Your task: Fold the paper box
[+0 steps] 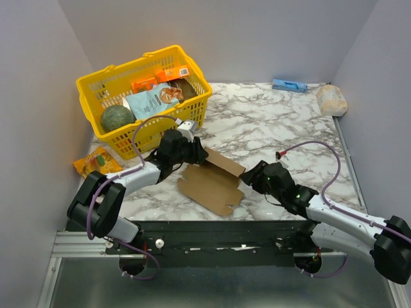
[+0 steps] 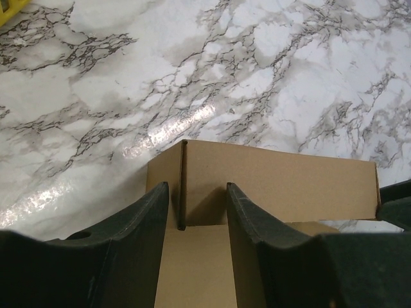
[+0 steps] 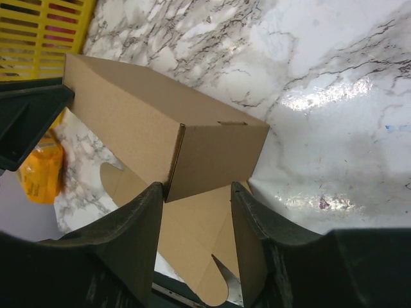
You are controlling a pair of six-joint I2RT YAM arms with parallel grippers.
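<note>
The paper box [image 1: 209,183] is plain brown cardboard, partly folded, on the marble table between both arms. Its far panels stand raised [image 1: 225,163] and its near flaps lie flat. My left gripper [image 1: 196,154] is partly open at the box's far left end. In the left wrist view the fingers [image 2: 154,212] straddle a flat panel, with the upright wall [image 2: 276,183] just beyond. My right gripper [image 1: 248,176] is partly open at the box's right end. In the right wrist view the raised corner [image 3: 192,151] sits between its fingertips [image 3: 151,205], over a flat notched flap [image 3: 192,250].
A yellow basket [image 1: 90,86] holding groceries stands at the back left and shows in the right wrist view [image 3: 45,32]. An orange packet [image 1: 96,160] lies left of the left arm. A small blue box [image 1: 289,85] and a beige bag [image 1: 332,99] lie at the back right.
</note>
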